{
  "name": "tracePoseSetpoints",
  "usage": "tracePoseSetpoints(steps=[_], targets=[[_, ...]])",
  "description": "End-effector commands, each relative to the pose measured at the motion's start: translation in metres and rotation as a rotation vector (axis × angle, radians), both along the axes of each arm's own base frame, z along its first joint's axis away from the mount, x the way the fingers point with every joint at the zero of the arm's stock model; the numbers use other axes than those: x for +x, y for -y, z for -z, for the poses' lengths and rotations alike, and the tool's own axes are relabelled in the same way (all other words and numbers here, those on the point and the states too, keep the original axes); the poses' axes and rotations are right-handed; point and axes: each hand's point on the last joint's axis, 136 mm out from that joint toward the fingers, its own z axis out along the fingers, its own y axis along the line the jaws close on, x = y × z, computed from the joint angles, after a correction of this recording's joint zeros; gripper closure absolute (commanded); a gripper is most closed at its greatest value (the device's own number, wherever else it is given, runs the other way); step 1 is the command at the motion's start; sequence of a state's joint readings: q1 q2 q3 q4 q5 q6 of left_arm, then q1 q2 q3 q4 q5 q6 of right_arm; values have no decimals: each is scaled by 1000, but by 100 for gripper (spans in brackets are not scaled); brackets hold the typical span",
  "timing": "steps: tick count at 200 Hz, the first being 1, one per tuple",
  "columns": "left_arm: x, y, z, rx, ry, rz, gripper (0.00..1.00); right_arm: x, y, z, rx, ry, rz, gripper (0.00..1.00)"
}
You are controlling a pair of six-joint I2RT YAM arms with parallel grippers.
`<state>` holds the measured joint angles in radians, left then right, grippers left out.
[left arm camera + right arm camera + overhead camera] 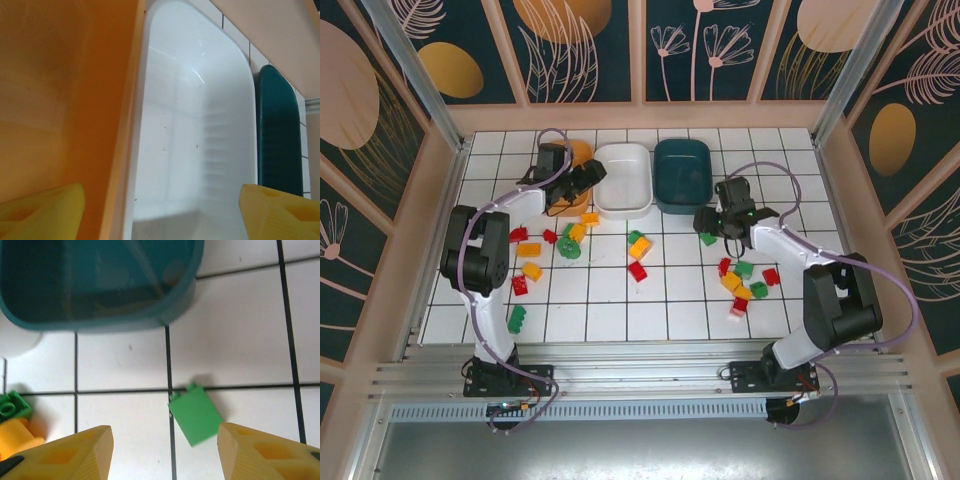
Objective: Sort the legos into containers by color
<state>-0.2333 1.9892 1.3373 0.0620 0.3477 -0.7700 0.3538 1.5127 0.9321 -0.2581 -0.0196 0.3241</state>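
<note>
Yellow fingertips (75, 455) of the right end effector (165, 457) stand apart, flanking a flat green plastic brick (196, 414) that lies on the white tiled desk (240, 330). Its long axis runs skew to the grid lines, far end toward the dark teal plastic tray (182, 305). The left end effector (162, 220) is likewise apart, above the shared edge of the orange plastic tray (60, 100) and white plastic tray (190, 125). All 3 trays point their long axes away from the arms. Red, green and yellow bricks (638, 250) lie scattered on the desk.
</note>
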Motion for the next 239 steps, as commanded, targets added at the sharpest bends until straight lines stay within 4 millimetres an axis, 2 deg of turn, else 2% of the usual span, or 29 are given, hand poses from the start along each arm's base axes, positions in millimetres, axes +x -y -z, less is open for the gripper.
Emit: tracePoseSetpoints(steps=[1, 47, 102, 117, 133, 153, 167, 169, 172, 190, 211, 214, 222, 239], targets=[[8, 19, -15, -39, 61, 68, 21, 9, 14, -18, -13, 95, 73, 42], [11, 38, -20, -69, 88, 122, 21, 1, 25, 1, -82, 38, 78, 42], [18, 43, -21, -71, 98, 145, 22, -6, 15, 21, -92, -21, -12, 39], [16, 44, -31, -73, 112, 151, 23, -6, 12, 31, -106, -47, -37, 38], [9, 42, -63, -89, 180, 150, 22, -3, 11, 40, -124, -69, -55, 37], [-10, 34, -107, -93, 263, 139, 20, 3, 12, 55, -172, -99, -83, 37], [-29, 24, -130, -89, 308, 120, 18, 8, 13, 63, -206, -120, -92, 38], [-32, 23, -125, -87, 298, 117, 17, 9, 13, 64, -208, -122, -92, 39], [-38, 21, -139, -92, 327, 114, 17, 9, 13, 66, -214, -126, -94, 39], [-67, 8, -144, -85, 342, 86, 15, 12, 12, 71, -221, -131, -100, 44], [-97, -5, -142, -76, 343, 56, 14, 14, 10, 76, -216, -131, -117, 48], [-103, -7, -135, -75, 328, 53, 14, 15, 9, 76, -214, -129, -119, 49], [-113, -10, -131, -85, 322, 45, 14, 16, 7, 78, -211, -128, -126, 50], [-131, -14, -124, -115, 315, 37, 14, 22, 5, 78, -205, -128, -126, 61]])
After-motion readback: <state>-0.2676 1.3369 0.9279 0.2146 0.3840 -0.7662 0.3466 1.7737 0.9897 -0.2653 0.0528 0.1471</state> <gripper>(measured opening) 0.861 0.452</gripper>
